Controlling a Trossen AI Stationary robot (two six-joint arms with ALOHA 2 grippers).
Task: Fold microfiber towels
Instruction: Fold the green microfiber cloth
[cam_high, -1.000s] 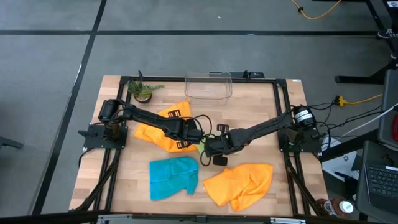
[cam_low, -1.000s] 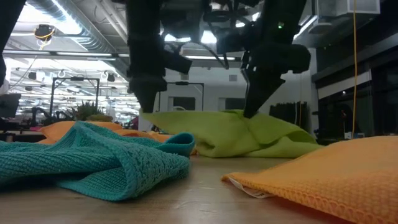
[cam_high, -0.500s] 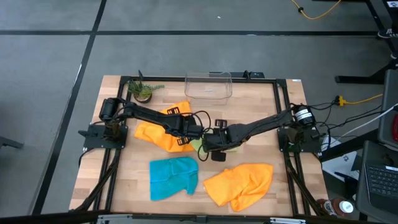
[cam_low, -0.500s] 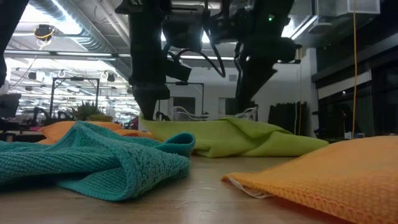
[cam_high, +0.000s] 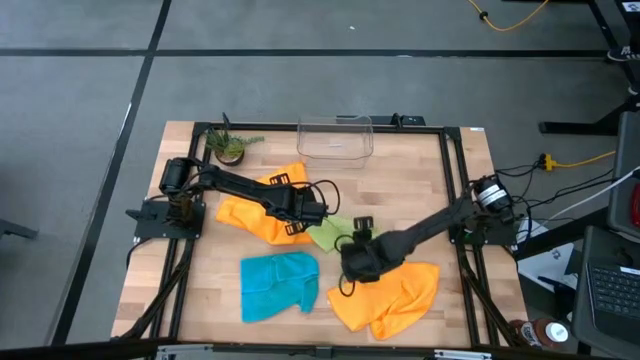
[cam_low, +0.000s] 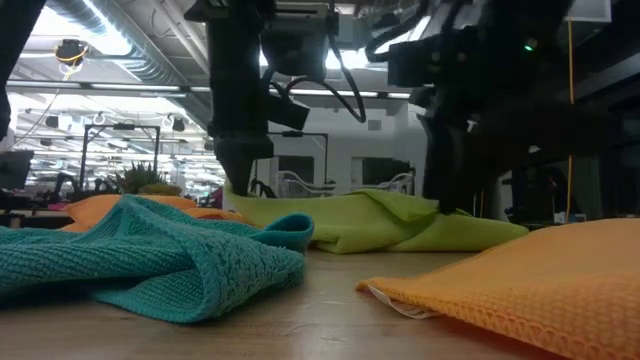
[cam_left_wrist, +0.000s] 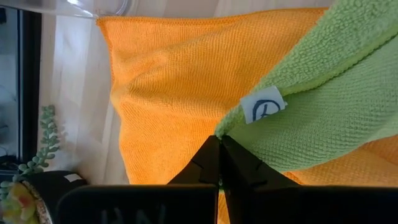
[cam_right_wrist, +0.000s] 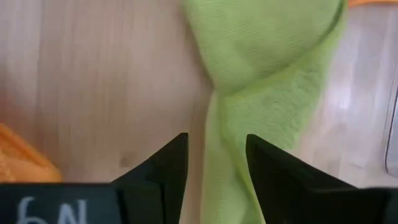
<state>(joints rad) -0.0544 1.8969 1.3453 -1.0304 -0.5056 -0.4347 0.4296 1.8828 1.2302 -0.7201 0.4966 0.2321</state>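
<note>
A lime green towel (cam_high: 332, 234) lies crumpled at the table's middle, its left part resting on an orange towel (cam_high: 255, 208). My left gripper (cam_high: 307, 218) is shut on the green towel's corner. My right gripper (cam_high: 348, 258) stands open at the towel's near right part; in the right wrist view a narrow, bunched strip of the green towel (cam_right_wrist: 261, 62) runs between its two fingers (cam_right_wrist: 168, 168). A teal towel (cam_high: 278, 285) and a second orange towel (cam_high: 385, 295) lie crumpled near the front edge. My left gripper pinches the green towel's corner (cam_left_wrist: 233, 127) between its two fingers, right beside the white tag (cam_left_wrist: 264, 107). The fingers slant down from the table's left. The corner is held a little above the orange towel while the rest of the towel lies on the table. My right gripper: I cannot tell whether its open fingers touch the green strip between them.
A clear plastic bin (cam_high: 335, 137) stands at the far edge, and a small potted plant (cam_high: 230, 148) at the far left corner. Black frame rails (cam_high: 455, 170) run along the table's sides. Bare wood shows between the bin and the towels.
My right gripper has opened and let go of the green towel, risen, then gone toward the table's near right and come down again. The towel's raised peak has sunk only a little. The left gripper has kept its hold.
</note>
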